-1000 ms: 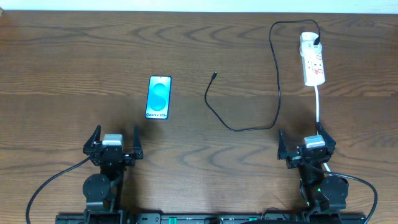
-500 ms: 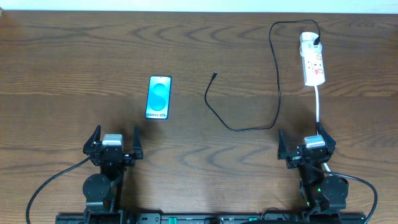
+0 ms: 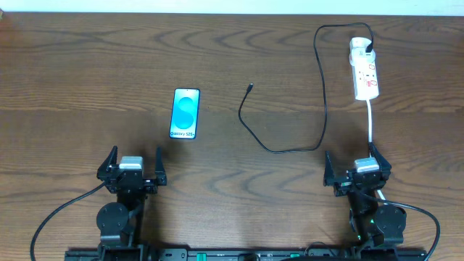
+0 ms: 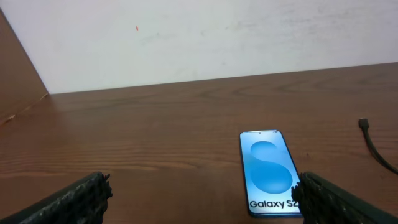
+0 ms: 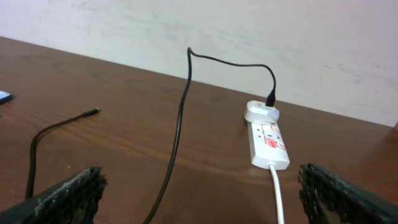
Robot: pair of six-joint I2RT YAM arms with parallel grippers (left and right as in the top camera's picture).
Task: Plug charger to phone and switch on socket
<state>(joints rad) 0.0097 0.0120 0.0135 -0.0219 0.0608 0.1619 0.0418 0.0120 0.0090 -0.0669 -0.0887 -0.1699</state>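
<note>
The phone (image 3: 185,114) lies flat at centre left of the table, its blue screen up; the left wrist view shows the phone (image 4: 267,171) just ahead and to the right. The charger (image 3: 279,148) is a thin black cable curving across the middle; its small plug tip (image 3: 249,88) lies free on the wood, and its far end enters an adapter (image 3: 370,49) on the socket. The white socket (image 3: 365,71) sits at the back right. My left gripper (image 3: 134,165) and right gripper (image 3: 357,167) rest at the near edge, both open and empty. The charger (image 5: 177,134) and socket (image 5: 268,142) lie ahead of the right gripper.
The socket's white cord (image 3: 371,123) runs from the strip toward my right gripper and passes between its fingers in the cord (image 5: 277,193) view. A pale wall (image 4: 199,37) borders the table's far edge.
</note>
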